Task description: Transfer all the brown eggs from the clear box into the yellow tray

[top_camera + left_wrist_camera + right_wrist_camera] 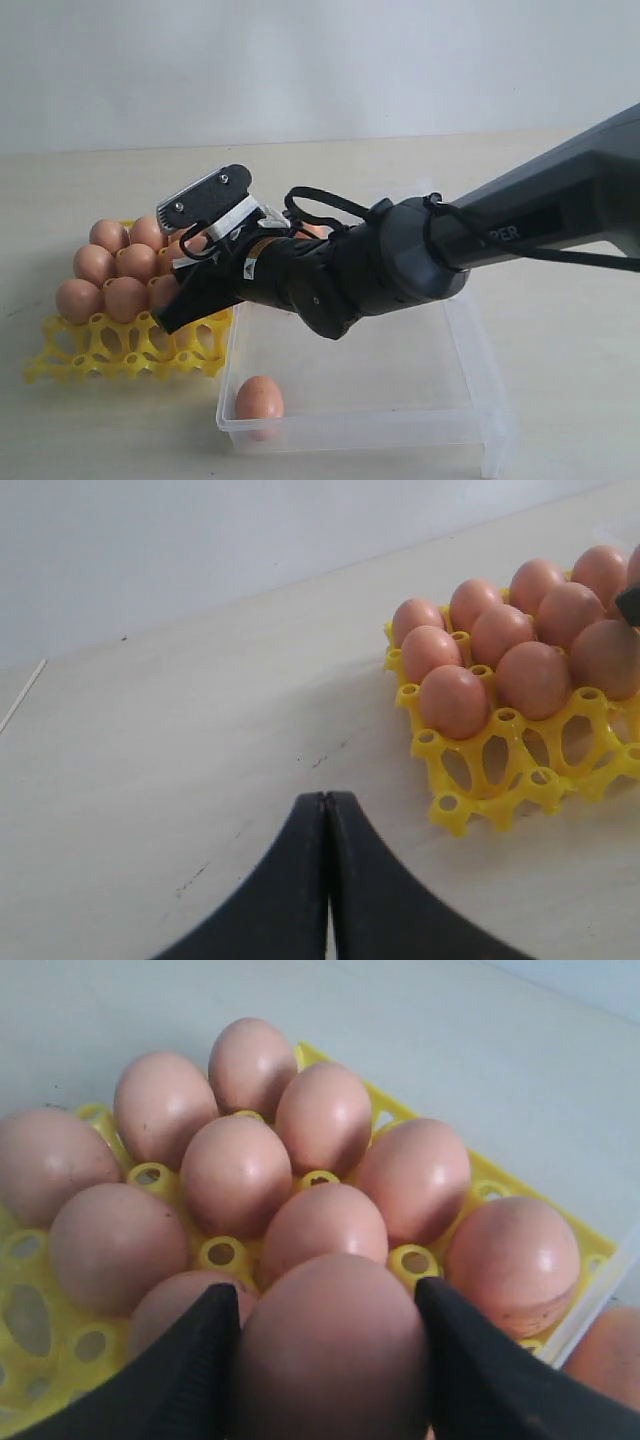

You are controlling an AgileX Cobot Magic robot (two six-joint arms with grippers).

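Note:
My right gripper (328, 1292) is shut on a brown egg (330, 1360) and holds it just above the yellow tray (480, 1175), over the cups nearest the clear box. In the exterior view the right gripper (185, 300) reaches left across the box's corner to the tray (100, 350). Several brown eggs (100, 265) fill the tray's far rows; its front cups stand open. One egg (259, 398) lies in the near left corner of the clear box (470, 350). My left gripper (325, 798) is shut and holds nothing, above bare table next to the tray (480, 780).
The right arm (450, 240) spans the box from the right. Another egg (610, 1355) shows past the box's clear wall beside the tray. Pale table (560, 420) surrounds both containers, with a white wall behind.

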